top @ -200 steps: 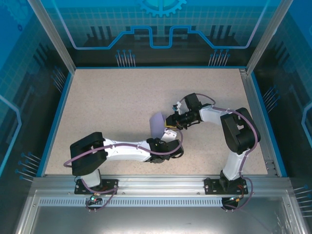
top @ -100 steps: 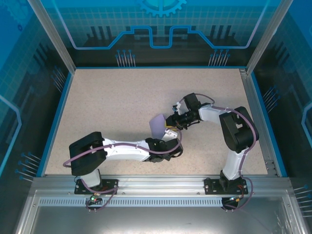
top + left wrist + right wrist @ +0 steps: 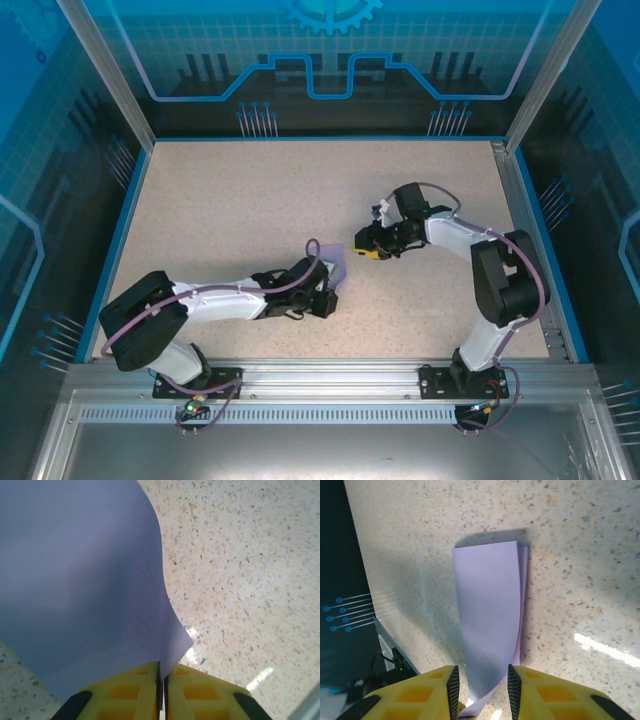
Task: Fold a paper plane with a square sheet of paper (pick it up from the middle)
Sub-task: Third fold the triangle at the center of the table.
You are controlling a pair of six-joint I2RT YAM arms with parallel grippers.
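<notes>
The square sheet of paper (image 3: 337, 268), pale lavender, is bent over on itself near the table's middle. My left gripper (image 3: 330, 287) is shut on one edge of it; in the left wrist view the yellow fingers (image 3: 125, 690) pinch the paper (image 3: 80, 580), which curves up and away from them. My right gripper (image 3: 365, 246) stands a little to the right of the sheet, apart from it. In the right wrist view it (image 3: 481, 685) is open, and the paper (image 3: 487, 620) lies as a doubled strip on the table beyond its fingers.
The speckled beige table (image 3: 230, 200) is bordered by a blue rim (image 3: 120, 230) and glass enclosure walls. A metal rail (image 3: 320, 375) runs along the near edge by the arm bases. In the right wrist view the table edge and a dark wall (image 3: 340, 580) lie to the left.
My left gripper has shut on the paper. My right gripper has drawn back to the right, away from the sheet.
</notes>
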